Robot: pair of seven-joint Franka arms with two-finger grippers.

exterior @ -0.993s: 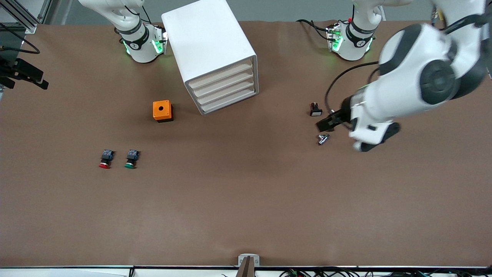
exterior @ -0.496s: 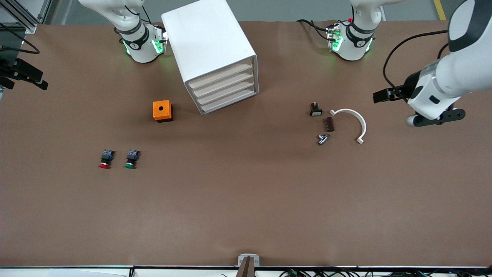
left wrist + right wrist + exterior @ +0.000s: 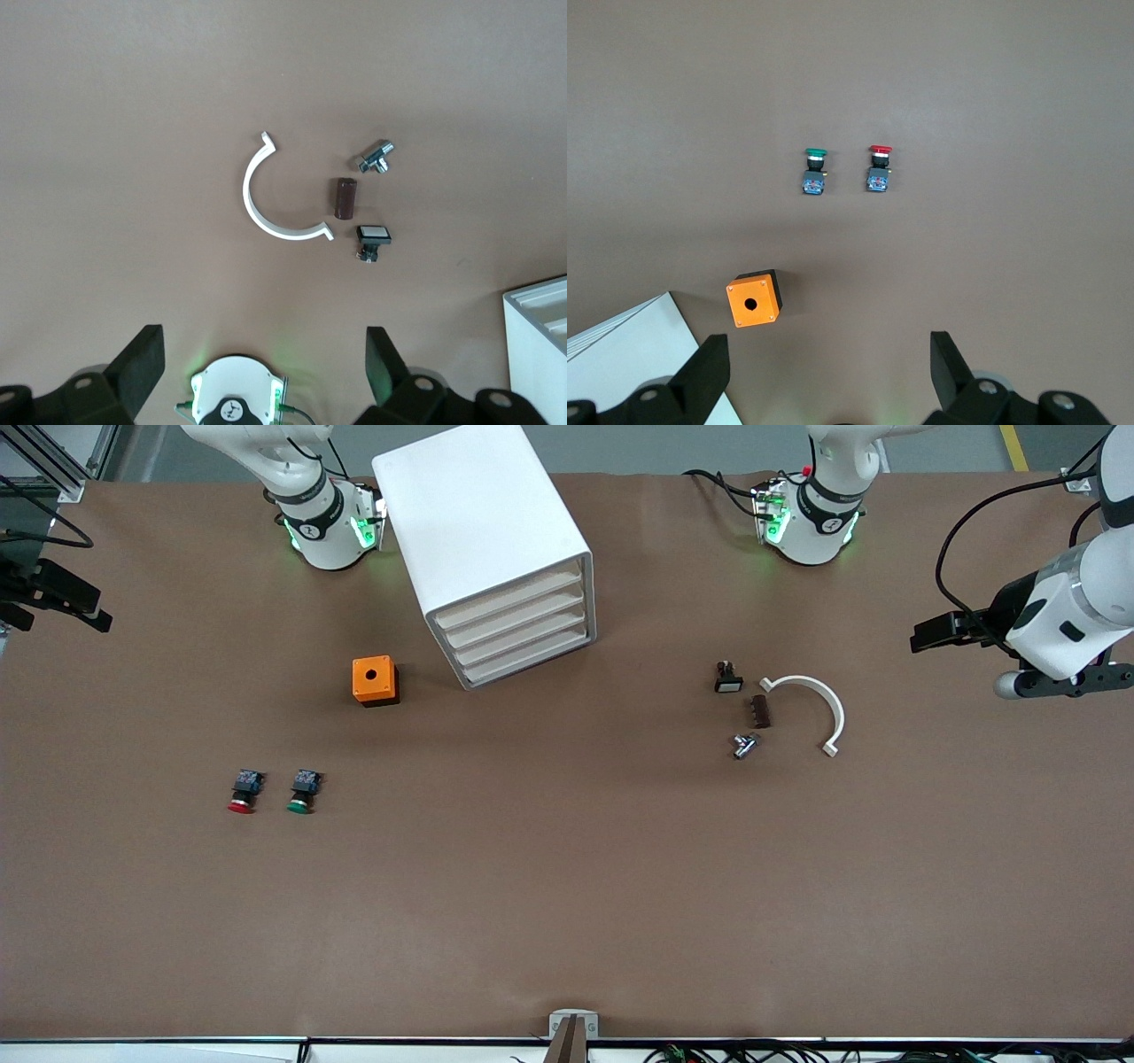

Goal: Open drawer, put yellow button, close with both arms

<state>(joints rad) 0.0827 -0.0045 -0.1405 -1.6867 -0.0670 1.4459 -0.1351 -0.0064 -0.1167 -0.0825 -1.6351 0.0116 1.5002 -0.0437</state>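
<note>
I see the top cream-fronted white drawer (image 3: 508, 596) shut, with no yellow button in sight. The left gripper (image 3: 263, 372) and right gripper (image 3: 828, 372) hover over the brown tabletop (image 3: 567, 886), jaws wide and empty. It looks finished to me; next I'd park the arms.

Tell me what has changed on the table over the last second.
The left arm pulled away from the small parts toward its own end of the table, uncovering the white curved clip and brown cylinder. Its pincer is open and empty. Cabinet, orange box and red and green buttons stayed put.
</note>
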